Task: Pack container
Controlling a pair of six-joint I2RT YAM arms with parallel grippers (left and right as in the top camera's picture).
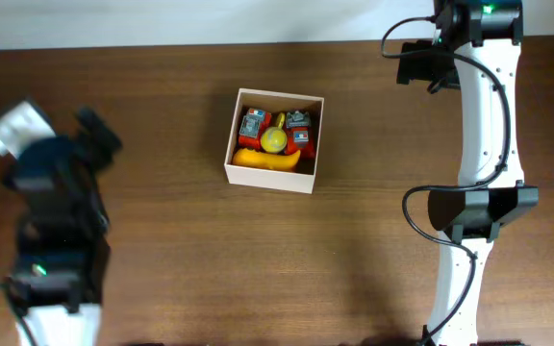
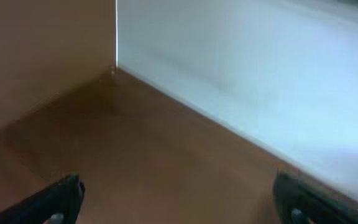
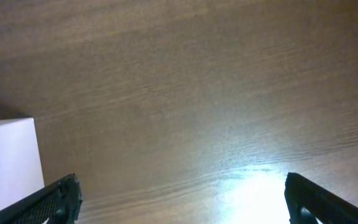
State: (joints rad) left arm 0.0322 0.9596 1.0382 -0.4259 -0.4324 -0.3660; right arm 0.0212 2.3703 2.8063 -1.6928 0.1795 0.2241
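The container point(image 1: 269, 177) is a square white-walled box in the middle of the table. It holds a yellow banana-shaped toy point(image 1: 265, 160), a yellow ball point(image 1: 274, 140) and two red-and-grey toys point(image 1: 252, 125) point(image 1: 299, 123). My left gripper point(image 1: 99, 133) is far to the left of it, blurred. In the left wrist view it point(image 2: 179, 202) is open and empty over bare wood. My right gripper point(image 1: 417, 63) is at the back right. In the right wrist view it point(image 3: 182, 199) is open and empty, with a white wall of the container point(image 3: 8, 162) at the left edge.
The brown wooden table point(image 1: 258, 259) fills the view. A white wall point(image 2: 260, 81) runs along the table's far edge. The right arm's body point(image 1: 479, 202) stretches down the right side, with black cables looping off it.
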